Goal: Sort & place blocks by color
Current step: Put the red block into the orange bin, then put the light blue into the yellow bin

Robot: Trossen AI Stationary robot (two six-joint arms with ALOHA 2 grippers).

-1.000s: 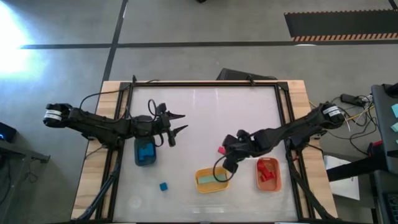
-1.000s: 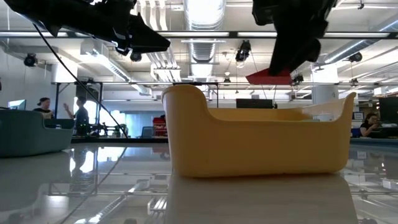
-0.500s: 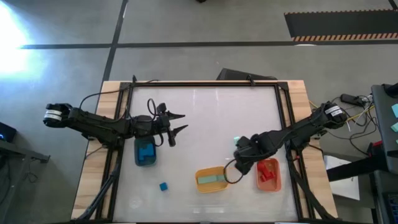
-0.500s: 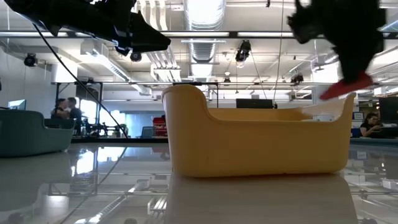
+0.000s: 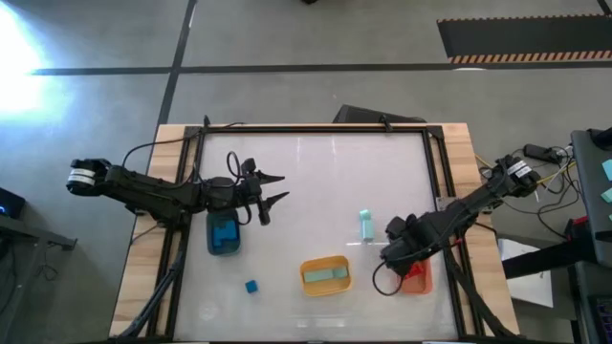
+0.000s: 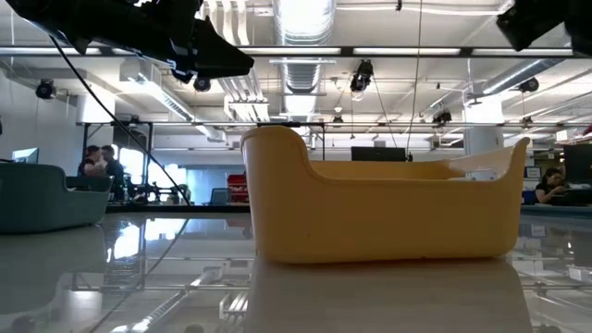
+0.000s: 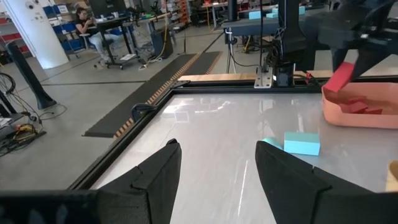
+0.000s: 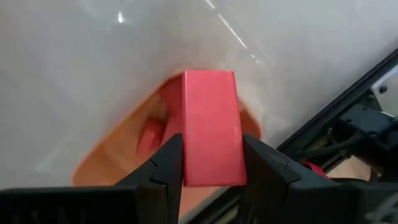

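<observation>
My right gripper (image 5: pixel 395 256) is shut on a red block (image 8: pixel 210 124) over the orange bin (image 5: pixel 422 279), which holds other red blocks (image 8: pixel 149 134). My left gripper (image 5: pixel 273 188) is open and empty, above the table beside the blue bin (image 5: pixel 224 235), which holds blue blocks. The yellow bin (image 5: pixel 326 274) holds a mint block. A mint block (image 5: pixel 364 225) lies flat on the table beyond the gap between the yellow and orange bins, and shows in the left wrist view (image 7: pixel 301 142). A blue block (image 5: pixel 251 286) lies near the front edge. My right gripper pinches the red block between its two fingers, on two opposite long sides (image 8: pixel 188 149). The fingers come from above, slanting down. The block is lifted clear, above the orange bin's inside (image 8: pixel 118 155).
The yellow bin (image 6: pixel 379 213) fills the low view's middle. A dark frame (image 5: pixel 316 129) runs round the white tabletop. Bare table lies in the middle and at the far side. People stand in the room beyond the table.
My right gripper has carried the red block from beside the yellow bin's far rim toward the table's right and near edges, and now hangs over the orange bin. The mint block on the table has come into view behind it.
</observation>
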